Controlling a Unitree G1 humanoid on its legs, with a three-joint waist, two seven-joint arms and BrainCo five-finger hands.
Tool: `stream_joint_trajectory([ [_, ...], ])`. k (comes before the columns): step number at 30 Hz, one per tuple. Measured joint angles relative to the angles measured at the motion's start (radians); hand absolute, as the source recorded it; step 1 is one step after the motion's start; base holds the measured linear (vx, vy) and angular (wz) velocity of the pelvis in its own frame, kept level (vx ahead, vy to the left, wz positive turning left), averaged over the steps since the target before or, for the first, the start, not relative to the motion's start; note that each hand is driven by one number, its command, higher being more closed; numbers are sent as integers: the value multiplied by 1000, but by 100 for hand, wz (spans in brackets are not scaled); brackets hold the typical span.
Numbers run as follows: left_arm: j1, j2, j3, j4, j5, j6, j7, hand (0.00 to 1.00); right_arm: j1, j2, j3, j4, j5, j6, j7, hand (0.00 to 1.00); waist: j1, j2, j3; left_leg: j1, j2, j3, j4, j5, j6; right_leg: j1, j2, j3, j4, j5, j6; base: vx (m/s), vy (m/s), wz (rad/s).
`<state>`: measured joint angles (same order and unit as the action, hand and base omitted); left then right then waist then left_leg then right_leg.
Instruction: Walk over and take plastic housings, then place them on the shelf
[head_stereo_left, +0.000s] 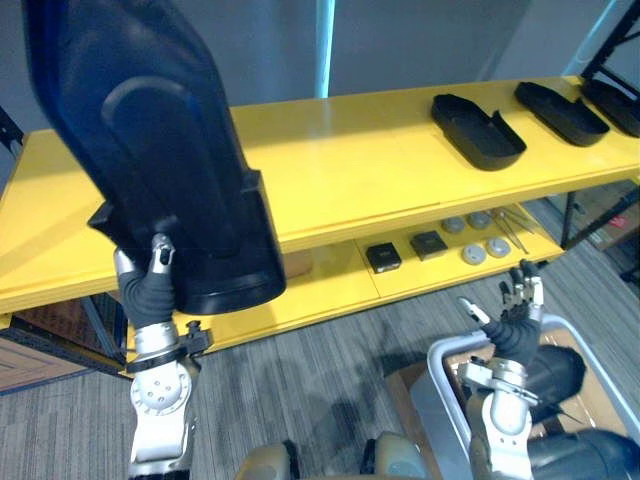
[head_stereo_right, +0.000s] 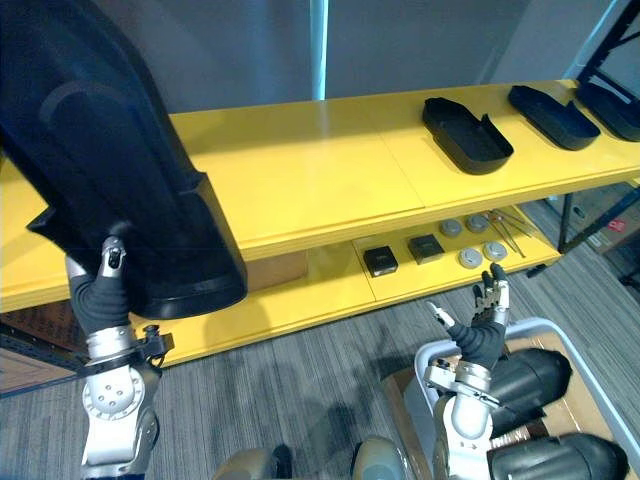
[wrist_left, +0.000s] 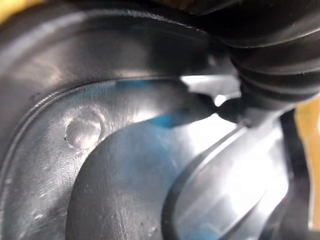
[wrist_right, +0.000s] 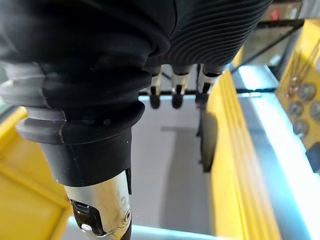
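A large black plastic housing (head_stereo_left: 160, 140) is held up at the left, in front of the yellow shelf (head_stereo_left: 330, 170), its lower end over the shelf's front edge. My left hand (head_stereo_left: 150, 285) grips its bottom edge from below, thumb up against it. Its glossy inner surface (wrist_left: 125, 165) shows close in the left wrist view. Three more black housings (head_stereo_left: 477, 130) (head_stereo_left: 560, 112) (head_stereo_left: 615, 103) lie on the shelf's top board at the right. My right hand (head_stereo_left: 515, 310) hangs empty over the floor at the lower right, fingers straight.
The shelf's lower board (head_stereo_left: 430, 265) carries two small black boxes (head_stereo_left: 383, 257), several grey discs (head_stereo_left: 474, 254) and thin rods. A white-framed cart (head_stereo_right: 520, 385) with more black housings (head_stereo_right: 530, 375) stands at the lower right on grey carpet. A cardboard box (head_stereo_left: 30, 355) sits at the lower left.
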<state>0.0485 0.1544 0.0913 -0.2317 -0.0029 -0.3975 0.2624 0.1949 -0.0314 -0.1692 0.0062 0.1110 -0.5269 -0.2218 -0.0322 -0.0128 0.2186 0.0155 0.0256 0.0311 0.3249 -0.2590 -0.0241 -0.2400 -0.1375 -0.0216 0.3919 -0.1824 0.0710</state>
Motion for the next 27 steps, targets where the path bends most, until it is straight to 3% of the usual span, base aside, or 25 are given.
stream_joint_trajectory([
  [1, 14, 8, -5, 3, 0, 7, 0, 100, 6, 1, 7, -2, 0, 0, 7, 0, -6, -27, -16, 16, -3, -1, 15, -30, -42, 10, -14, 22, -72, 162, -20, 301, -301, 50],
  [2, 29, -4, -18, 18, 1, 9, -1, 100, 5, -18, 6, -1, 2, 2, 12, 0, -10, -8, -31, 24, 25, -4, 26, -76, -63, 37, -1, 5, -81, 170, 47, 359, -363, 44],
  [4, 72, -28, -50, 17, 3, 16, -5, 100, -5, -57, 4, -4, 24, 6, 27, 0, -6, 48, -61, 27, 100, 3, 5, -72, -82, 70, 56, -32, -150, 184, 23, 330, -320, 23],
  [5, 81, -34, -55, 17, 3, 24, -11, 100, -14, -75, 2, -6, 42, 12, 35, 0, -5, 63, -67, 50, 119, 10, -33, -51, -96, 87, 74, -43, -166, 182, 15, 233, -214, 13],
  [9, 82, -47, -44, 24, -24, 30, -11, 100, -28, -89, -8, -7, 110, 35, 104, 0, 2, 66, -66, 53, 129, 15, 4, -16, -94, 116, 86, -60, -163, 155, -11, 98, -130, 8],
  [11, 81, -51, -15, 58, -31, 30, -16, 100, -18, -93, -16, -7, 121, 40, 124, 0, 2, 70, -46, 4, 137, 37, 187, 10, -78, 192, 80, -64, -191, 148, -15, 27, -63, 10],
  [12, 81, -52, -8, 65, -34, 30, -24, 100, -16, -93, -24, -7, 135, 41, 131, 0, 2, 63, -41, -11, 138, 36, 235, 31, -70, 215, 69, -64, -210, 142, -24, 1, -12, 10],
  [13, 82, -52, -2, 66, -36, 29, -40, 100, -14, -92, -45, -12, 154, 41, 134, 0, 4, 45, -30, -21, 137, 71, 237, 8, -52, 243, 48, -65, -243, 140, -23, -34, 5, 22],
  [15, 78, -53, -15, 61, -34, 29, -57, 100, -12, -95, -80, -37, 174, 33, 133, 0, -11, 75, -40, -34, 147, 88, 91, 2, -43, 244, 43, -91, -264, 135, -12, -53, 57, 28],
  [16, 68, -53, -28, 60, -34, 30, -70, 100, -12, -112, -84, -50, 172, 29, 127, 0, -13, 101, -36, -32, 150, 85, -10, 30, -68, 239, 50, -93, -264, 139, 5, -22, 134, -5],
  [17, 67, -48, -32, 64, -33, 36, -74, 100, -11, -109, -71, -50, 170, 31, 121, 0, -8, 97, -34, -13, 140, 102, -29, 39, -87, 238, 44, -80, -268, 143, 11, 12, 171, -25],
  [21, 5, -22, -59, 73, -42, 113, -79, 100, 5, -76, -22, -98, 198, 32, 143, 0, -21, 56, -43, 20, 80, 175, -122, 81, -68, 240, -7, -50, -342, 209, 51, 80, 137, -31],
  [24, -155, 40, -109, 172, -122, 204, -98, 100, 19, -67, 47, -116, 191, 52, 194, 0, -52, 52, -43, 29, 65, 203, -133, 86, -64, 236, -18, -25, -369, 234, 68, 120, 83, -21],
  [27, -277, 47, -131, 282, -172, 252, -110, 100, 18, -68, 101, -118, 188, 69, 225, 0, -80, 52, -44, 42, 66, 213, -148, 85, -64, 235, -14, -24, -369, 234, 68, 70, 10, -16],
])
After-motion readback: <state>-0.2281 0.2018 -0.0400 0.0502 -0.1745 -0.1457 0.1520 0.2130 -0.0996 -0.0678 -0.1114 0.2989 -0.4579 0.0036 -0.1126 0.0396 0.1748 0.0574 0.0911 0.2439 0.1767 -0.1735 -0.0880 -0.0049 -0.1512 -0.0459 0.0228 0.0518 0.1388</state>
